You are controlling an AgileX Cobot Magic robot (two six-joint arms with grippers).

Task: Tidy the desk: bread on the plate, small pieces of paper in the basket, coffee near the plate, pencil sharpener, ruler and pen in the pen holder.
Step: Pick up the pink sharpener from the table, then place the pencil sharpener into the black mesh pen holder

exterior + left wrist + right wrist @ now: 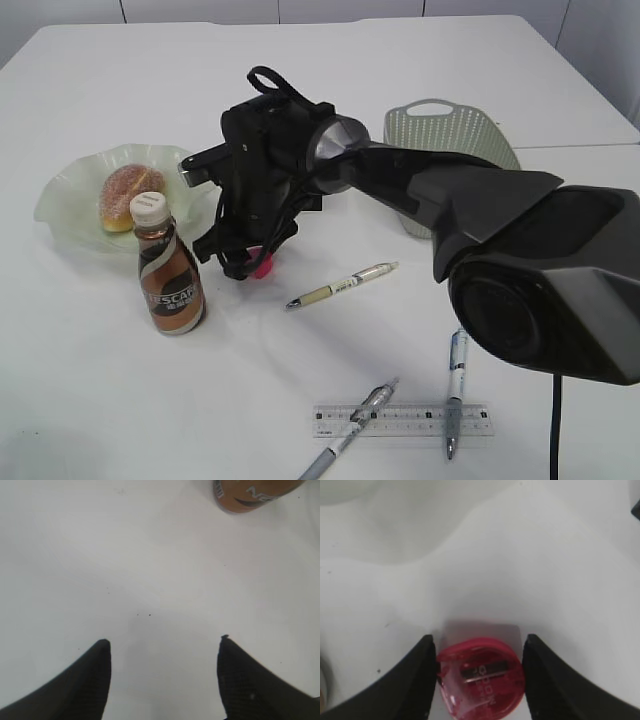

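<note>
My right gripper [250, 262] [479, 639] is down at the table just right of the coffee bottle [168, 270], its two fingers pressed on either side of the red pencil sharpener [482, 675], which also shows in the exterior view [263, 266]. The bread [130, 195] lies on the pale green plate [65, 195]. My left gripper [162, 640] is open and empty over bare table, with the bottle's base [255, 495] at the top right of its view. Three pens [345, 284] [355, 425] [456, 390] and a clear ruler [405, 420] lie at the front. Only a corner of the black pen holder shows behind my right gripper, and no paper is in view.
A pale green basket [445, 135] stands at the back right, partly behind my right arm. The arm's large dark body [540, 270] fills the right foreground. A table seam runs at the right edge.
</note>
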